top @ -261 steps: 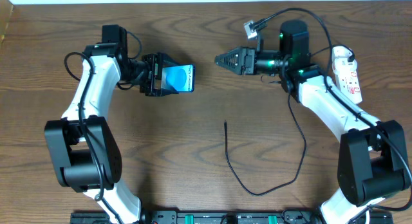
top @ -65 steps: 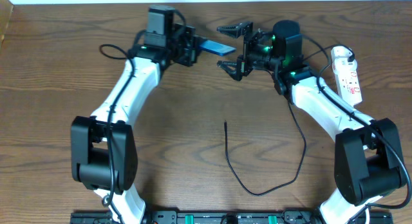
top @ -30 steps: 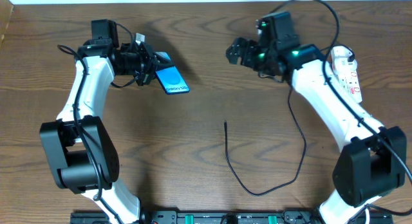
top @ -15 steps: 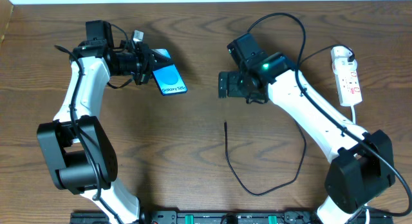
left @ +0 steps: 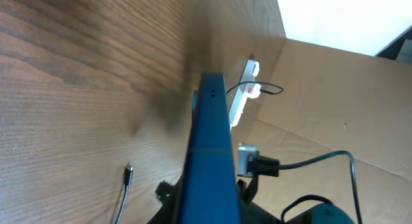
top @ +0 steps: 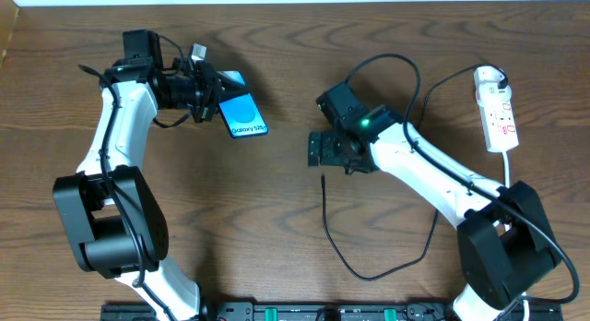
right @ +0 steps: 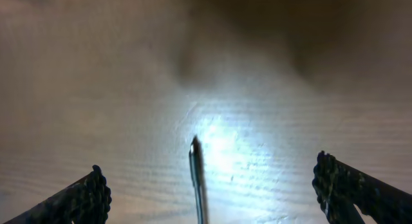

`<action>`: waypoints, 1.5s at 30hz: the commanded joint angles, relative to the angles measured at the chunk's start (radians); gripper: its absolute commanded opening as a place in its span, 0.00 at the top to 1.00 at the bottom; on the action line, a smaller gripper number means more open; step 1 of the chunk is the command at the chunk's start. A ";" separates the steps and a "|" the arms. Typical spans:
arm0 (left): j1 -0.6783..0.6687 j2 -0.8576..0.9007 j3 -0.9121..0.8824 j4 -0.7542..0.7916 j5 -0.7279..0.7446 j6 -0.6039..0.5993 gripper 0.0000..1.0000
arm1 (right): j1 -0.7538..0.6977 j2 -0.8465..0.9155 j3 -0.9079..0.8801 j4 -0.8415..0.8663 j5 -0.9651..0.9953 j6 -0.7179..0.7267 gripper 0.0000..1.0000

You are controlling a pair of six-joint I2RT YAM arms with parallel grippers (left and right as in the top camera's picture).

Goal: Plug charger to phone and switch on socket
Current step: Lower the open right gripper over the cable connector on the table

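My left gripper is shut on the phone, a slim blue-screened handset held tilted above the table at the back left. The left wrist view shows the phone edge-on. The charger is a thin black cable lying on the wood, its plug tip pointing away from me. My right gripper hangs open just behind and above that tip. Seen from the right wrist, the tip lies between the two spread fingers. The white socket lies at the far right.
The charger cable loops toward the front edge and back up under the right arm. The right arm's thicker black cable arches over the table. A cardboard wall stands beyond the socket.
My right arm has swung back toward me and come down over the charger's tip, jaws still open. The left arm holds the phone in the same place as half a second ago.
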 commanded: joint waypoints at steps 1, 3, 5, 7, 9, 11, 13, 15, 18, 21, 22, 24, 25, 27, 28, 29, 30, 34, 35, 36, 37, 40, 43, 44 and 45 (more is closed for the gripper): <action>0.004 -0.023 0.007 -0.003 0.046 0.021 0.93 | 0.028 -0.005 -0.014 0.010 -0.008 0.035 0.01; 0.004 -0.023 0.007 -0.003 0.046 0.021 0.93 | 0.042 0.000 -0.019 0.011 0.013 0.035 0.02; 0.004 -0.023 0.006 -0.006 0.046 0.021 0.93 | 0.057 0.012 -0.022 0.013 0.022 0.035 0.02; 0.004 -0.023 0.006 -0.013 0.046 0.021 0.92 | 0.070 0.026 -0.022 0.011 0.023 0.032 0.02; 0.004 -0.023 0.006 -0.021 0.045 0.022 0.93 | 0.079 0.040 -0.022 0.006 0.023 0.031 0.03; 0.004 -0.023 0.006 -0.024 0.045 0.028 0.93 | 0.084 0.052 -0.022 0.001 0.023 0.031 0.04; 0.004 -0.023 0.006 -0.024 0.045 0.028 0.93 | 0.087 0.061 -0.022 -0.004 0.023 0.031 0.04; 0.004 -0.023 0.006 -0.024 0.045 0.028 0.93 | 0.089 0.072 -0.022 -0.007 0.023 0.031 0.04; 0.004 -0.023 0.006 -0.024 0.046 0.028 0.93 | 0.089 0.090 -0.021 -0.007 0.023 0.031 0.03; 0.004 -0.023 0.006 -0.024 0.046 0.028 0.93 | 0.089 0.101 -0.021 -0.011 0.022 0.032 0.04; 0.004 -0.023 0.006 -0.024 0.045 0.028 0.93 | 0.089 0.104 -0.021 -0.011 0.018 0.032 0.04; 0.004 -0.023 0.006 -0.024 0.045 0.028 0.92 | 0.090 0.106 -0.021 -0.018 0.018 0.039 0.04; 0.004 -0.023 0.006 -0.024 0.045 0.028 0.93 | 0.090 0.106 -0.021 -0.019 0.018 0.039 0.04; 0.004 -0.023 0.006 -0.024 0.046 0.028 0.93 | 0.092 0.106 -0.021 -0.023 0.019 0.040 0.04; 0.004 -0.023 0.006 -0.024 0.046 0.028 0.93 | 0.092 0.106 -0.021 -0.026 0.019 0.048 0.04; 0.004 -0.023 0.006 -0.024 0.046 0.028 0.93 | 0.092 0.106 -0.021 -0.028 0.018 0.052 0.04; 0.004 -0.023 0.006 -0.024 0.045 0.028 0.93 | 0.092 0.107 -0.021 -0.031 0.018 0.058 0.04; 0.004 -0.023 0.006 -0.024 0.046 0.028 0.93 | 0.094 0.107 -0.021 -0.037 0.018 0.067 0.05; 0.004 -0.023 0.006 -0.024 0.046 0.028 0.93 | 0.095 0.107 -0.021 -0.037 0.018 0.070 0.05; 0.004 -0.023 0.006 -0.024 0.045 0.028 0.93 | 0.095 0.107 -0.021 -0.037 0.019 0.073 0.05; 0.004 -0.023 0.006 -0.024 0.046 0.028 0.93 | 0.095 0.108 -0.021 -0.037 0.019 0.073 0.06; 0.004 -0.023 0.006 -0.024 0.045 0.028 0.93 | 0.100 0.108 -0.021 -0.037 0.019 0.074 0.07; 0.004 -0.023 0.006 -0.024 0.046 0.028 0.93 | 0.109 0.108 -0.021 -0.037 0.019 0.085 0.07; 0.004 -0.023 0.006 -0.024 0.045 0.028 0.93 | 0.112 0.108 -0.021 -0.037 0.019 0.090 0.07; 0.004 -0.023 0.006 -0.024 0.045 0.028 0.93 | 0.114 0.108 -0.021 -0.037 0.019 0.093 0.07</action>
